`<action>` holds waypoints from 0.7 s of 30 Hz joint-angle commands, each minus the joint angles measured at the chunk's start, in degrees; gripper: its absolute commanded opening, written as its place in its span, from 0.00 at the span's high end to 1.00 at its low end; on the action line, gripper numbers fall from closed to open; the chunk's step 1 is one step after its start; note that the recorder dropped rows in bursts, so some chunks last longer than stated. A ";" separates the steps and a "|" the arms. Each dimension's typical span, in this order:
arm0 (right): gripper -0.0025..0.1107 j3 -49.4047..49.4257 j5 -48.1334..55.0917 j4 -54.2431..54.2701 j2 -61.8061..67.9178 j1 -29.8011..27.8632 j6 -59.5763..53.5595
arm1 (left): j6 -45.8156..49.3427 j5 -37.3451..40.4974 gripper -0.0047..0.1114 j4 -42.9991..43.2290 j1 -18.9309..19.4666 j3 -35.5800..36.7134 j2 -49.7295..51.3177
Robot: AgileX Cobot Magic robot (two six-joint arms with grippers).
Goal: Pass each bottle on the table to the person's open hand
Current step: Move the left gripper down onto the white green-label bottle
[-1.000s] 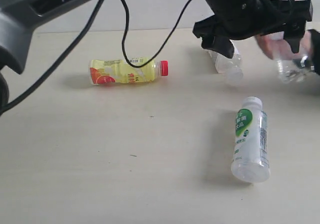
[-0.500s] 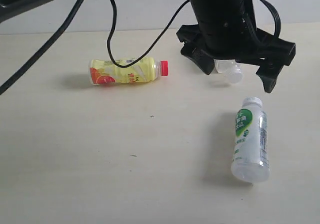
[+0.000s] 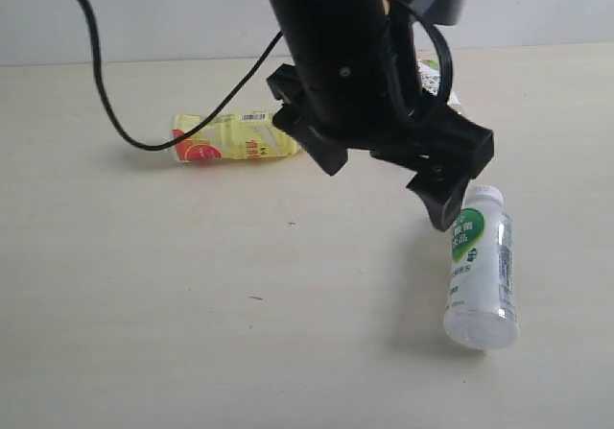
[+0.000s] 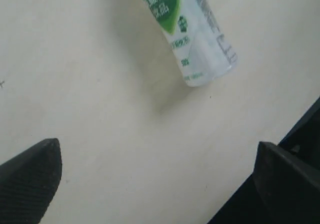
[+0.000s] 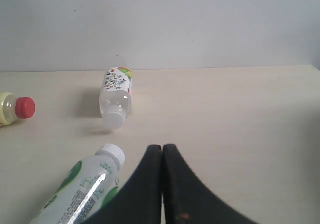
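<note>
Three lie undelivered on the table (image 3: pixel 144 304): yellow bottle (image 3: pixel 235 136), green-label bottle (image 3: pixel 480 271), third bottle (image 5: pixel 116 96), seemingly whitish; left gripper (image 3: pixel 387 187) spread, empty, near green-label bottle; right gripper (image 5: pixel 162 151) pressed together.

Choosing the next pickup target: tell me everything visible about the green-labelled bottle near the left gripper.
The green-labelled bottle is small, whitish translucent plastic, with a white cap and a green-and-white label. It lies on its side on the table, cap toward the far edge in the exterior view. Only the table touches it; the open left gripper hangs near it, apart.
</note>
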 commanded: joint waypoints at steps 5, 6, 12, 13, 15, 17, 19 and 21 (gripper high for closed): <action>0.98 0.29 -0.33 -0.34 -0.34 -0.35 -0.07 | -0.19 -2.87 0.06 0.28 -0.18 14.74 -9.94; 0.98 0.29 -0.33 -0.34 -0.34 -0.35 -0.07 | 0.02 -3.46 0.06 0.28 -0.18 16.77 -11.18; 0.98 0.29 -0.33 -0.34 -0.34 -0.35 -0.07 | 0.70 -7.60 0.06 0.28 -0.18 25.22 -18.06; 0.98 0.29 -0.33 -0.34 -0.34 -0.35 -0.07 | 0.78 -8.22 0.06 0.28 -0.18 26.16 -18.83; 0.98 0.29 -0.33 -0.34 -0.34 -0.35 -0.07 | 0.78 -11.04 0.06 -0.29 -0.18 28.86 -20.51; 0.98 0.29 -0.33 -0.34 -0.34 -0.35 -0.07 | 0.78 -14.74 0.06 -1.56 -0.18 31.28 -21.55; 0.98 0.29 -0.33 -0.34 -0.34 -0.35 -0.07 | 0.83 -17.65 0.06 -2.77 -0.18 33.55 -21.82; 0.98 0.29 -0.45 -0.34 -0.34 -0.35 -0.07 | 0.83 -19.31 0.06 -2.89 -0.18 35.07 -21.82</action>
